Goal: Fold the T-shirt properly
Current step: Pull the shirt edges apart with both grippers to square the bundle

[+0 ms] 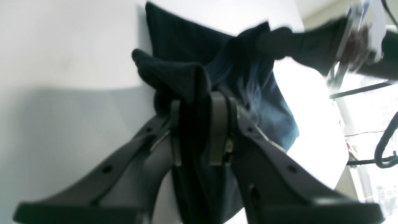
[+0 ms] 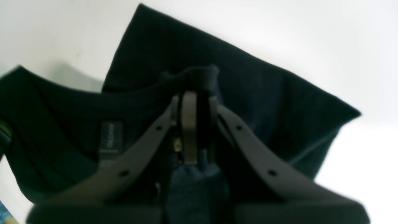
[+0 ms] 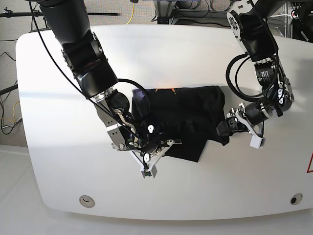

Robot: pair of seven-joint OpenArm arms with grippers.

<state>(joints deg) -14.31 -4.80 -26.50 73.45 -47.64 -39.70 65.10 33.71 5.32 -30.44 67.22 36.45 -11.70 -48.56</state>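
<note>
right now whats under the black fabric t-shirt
The black fabric T-shirt lies bunched on the white table, which shows bare all around it. Anything beneath the cloth is covered. Both the left gripper and the right gripper pinch folds of it.

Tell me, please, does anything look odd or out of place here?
Nothing stands out. The T-shirt lies bunched and uneven on the table, which is normal mid-fold. The left gripper and the right gripper each pinch an edge of it.
</note>
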